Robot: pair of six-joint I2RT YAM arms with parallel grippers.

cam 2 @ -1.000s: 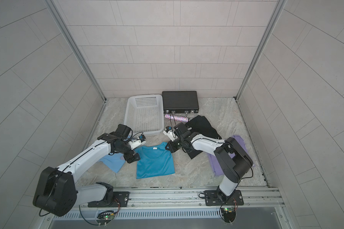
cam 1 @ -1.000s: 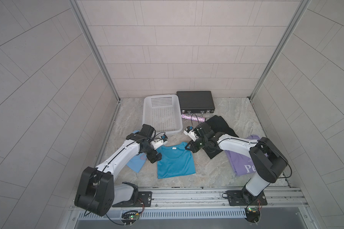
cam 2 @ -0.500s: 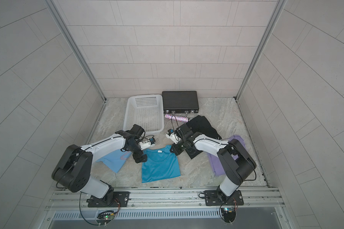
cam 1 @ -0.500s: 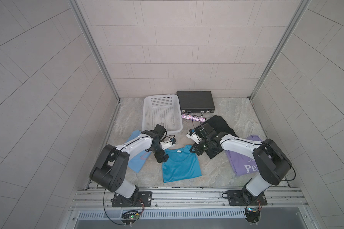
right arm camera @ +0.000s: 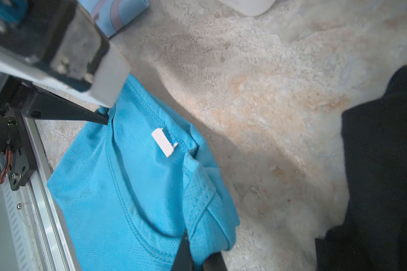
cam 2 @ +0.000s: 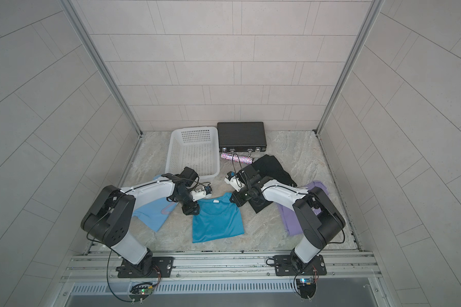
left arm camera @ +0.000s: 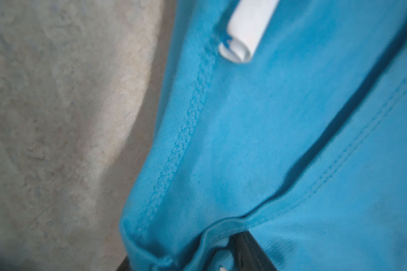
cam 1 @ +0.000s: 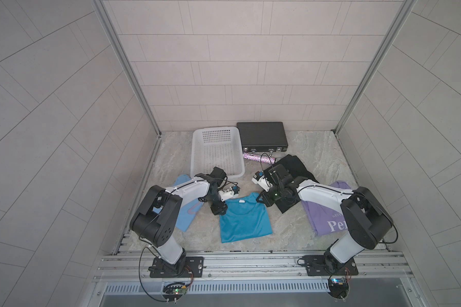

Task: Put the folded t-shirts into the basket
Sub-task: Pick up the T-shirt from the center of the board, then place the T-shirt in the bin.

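A teal t-shirt lies flat mid-floor, its collar towards the white basket. My right gripper is shut on its right shoulder corner. My left gripper sits at the left shoulder corner, jaws part-way closed with bunched teal cloth between them; whether it is pinched is unclear. A light blue t-shirt lies under the left arm. A black t-shirt and a lavender t-shirt lie under the right arm.
A flat black briefcase lies behind the basket's right side, with a sparkly tube in front of it. Tiled walls close in the floor on three sides. The aluminium rail carrying both arm bases runs along the front.
My left gripper moved slightly right with the teal t-shirt's left shoulder, and its jaws narrowed. The teal t-shirt shifted slightly right. The right gripper kept its hold.
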